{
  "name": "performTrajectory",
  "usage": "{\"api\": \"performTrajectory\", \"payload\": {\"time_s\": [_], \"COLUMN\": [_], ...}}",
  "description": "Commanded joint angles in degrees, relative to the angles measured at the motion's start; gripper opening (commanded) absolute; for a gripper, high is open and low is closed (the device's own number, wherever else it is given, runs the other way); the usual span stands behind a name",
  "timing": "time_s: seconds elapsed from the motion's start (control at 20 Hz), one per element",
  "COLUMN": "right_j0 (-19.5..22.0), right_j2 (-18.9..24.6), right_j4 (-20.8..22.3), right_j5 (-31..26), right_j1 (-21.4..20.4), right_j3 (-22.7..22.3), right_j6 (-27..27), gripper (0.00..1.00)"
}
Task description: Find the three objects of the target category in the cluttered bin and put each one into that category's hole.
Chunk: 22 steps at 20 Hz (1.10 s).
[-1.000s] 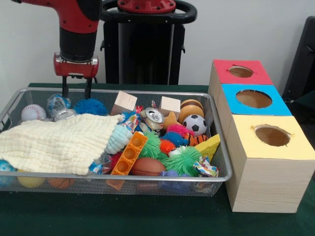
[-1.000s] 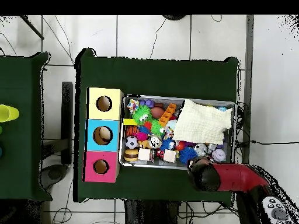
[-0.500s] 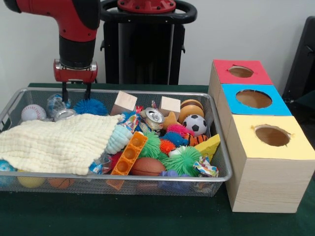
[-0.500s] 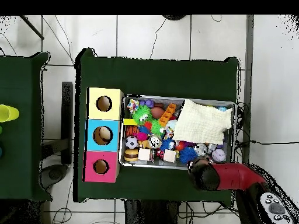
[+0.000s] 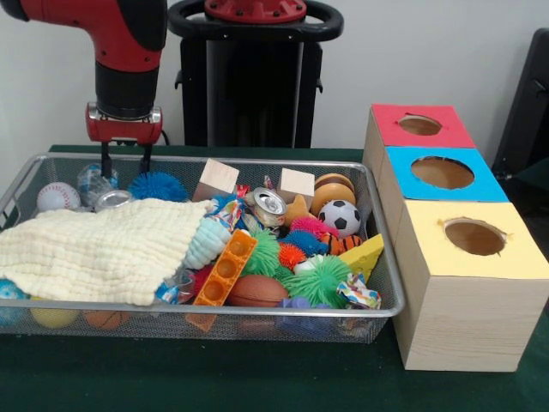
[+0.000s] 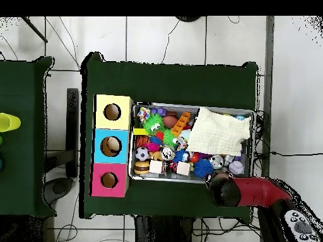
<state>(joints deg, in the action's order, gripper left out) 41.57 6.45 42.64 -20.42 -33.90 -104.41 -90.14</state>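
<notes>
A wire bin (image 5: pixel 214 306) holds a heap of toys, half covered by a cream cloth (image 5: pixel 94 249). My gripper (image 5: pixel 124 165) hangs open over the bin's far left corner with nothing between its fingers. Just below it lie a crushed silver can (image 5: pixel 111 199), a crumpled clear wrapper (image 5: pixel 93 180) and a blue spiky ball (image 5: pixel 157 186). A baseball (image 5: pixel 57 196) sits further left. Right of the bin stand three boxes with holes: red (image 5: pixel 390 129), blue (image 5: pixel 403 172) and yellow (image 5: pixel 429 249). In the overhead view the red arm (image 6: pixel 252 192) hides the gripper.
Mid-bin lie two wooden blocks (image 5: pixel 218 178), a second can (image 5: pixel 269 203), a soccer ball (image 5: pixel 341 217), an orange brick (image 5: pixel 226 268), green spiky balls (image 5: pixel 319 279) and a brown football (image 5: pixel 256 292). From above, the cloth (image 6: pixel 217 131) covers the bin's right half (image 6: pixel 192 178).
The gripper has shifted a little left and downward in the front view, staying open over the bin's far left corner. Nothing in the bin has moved.
</notes>
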Motion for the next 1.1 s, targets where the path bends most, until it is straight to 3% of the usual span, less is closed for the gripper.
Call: {"api": "performTrajectory", "payload": {"time_s": [0.05, 0.4, 0.9, 1.1], "right_j0": [0.6, 1.8, 2.5, 2.0], "right_j2": [2.9, 3.8, 5.2, 4.6], "right_j4": [1.5, 0.1, -0.3, 1.2], "right_j5": [-5.4, -7.0, -8.8, -7.4], "right_j1": [-2.1, -5.9, -6.0, -4.0], "right_j3": [3.7, 0.8, 1.6, 2.4], "right_j6": [4.6, 6.1, 6.6, 5.2], "gripper": [1.00, 1.00, 1.00, 1.00]}}
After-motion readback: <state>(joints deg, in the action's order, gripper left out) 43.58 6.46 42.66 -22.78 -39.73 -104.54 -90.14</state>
